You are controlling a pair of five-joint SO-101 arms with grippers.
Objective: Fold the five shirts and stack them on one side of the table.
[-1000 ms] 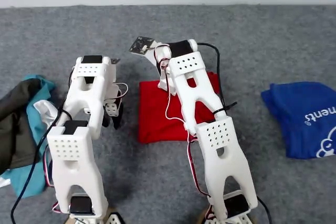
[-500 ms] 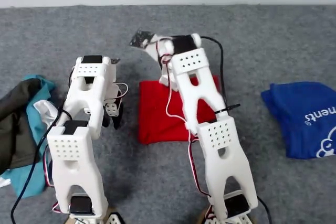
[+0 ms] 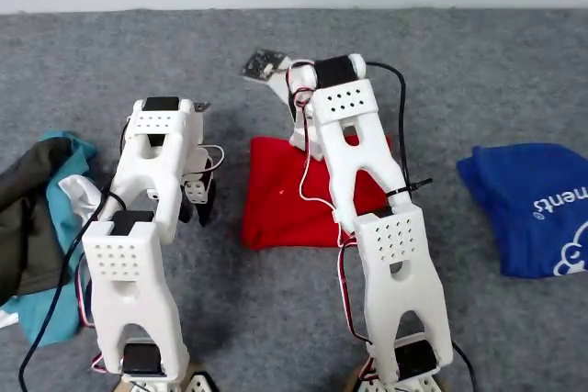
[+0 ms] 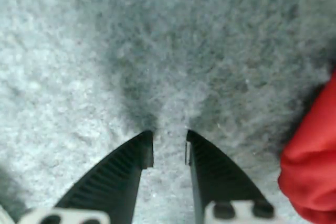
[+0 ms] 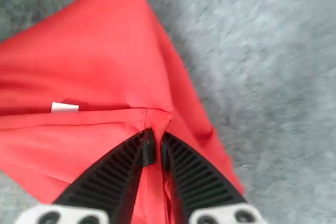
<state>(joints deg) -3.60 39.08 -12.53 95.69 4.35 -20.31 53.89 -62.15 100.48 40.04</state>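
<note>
1. The red shirt [image 3: 276, 213], folded to a rough square, lies on the grey mat [image 3: 459, 71] between the two arms.
2. The right gripper [image 5: 156, 143] sits at the red shirt's far edge, jaws almost together, pinching a ridge of its cloth.
3. The left gripper [image 4: 169, 146] hangs just beside the red shirt over bare mat, jaws narrowly apart, holding nothing.
4. Judgement: the cloth is light, soft and limp, and likely to sag or unfold if lifted by one point. The best hold is a folded edge, through all layers.
5. A blue shirt [image 3: 524, 199] lies well apart from the red shirt on one side, and a heap of shirts [image 3: 37, 218] on the other.
</note>
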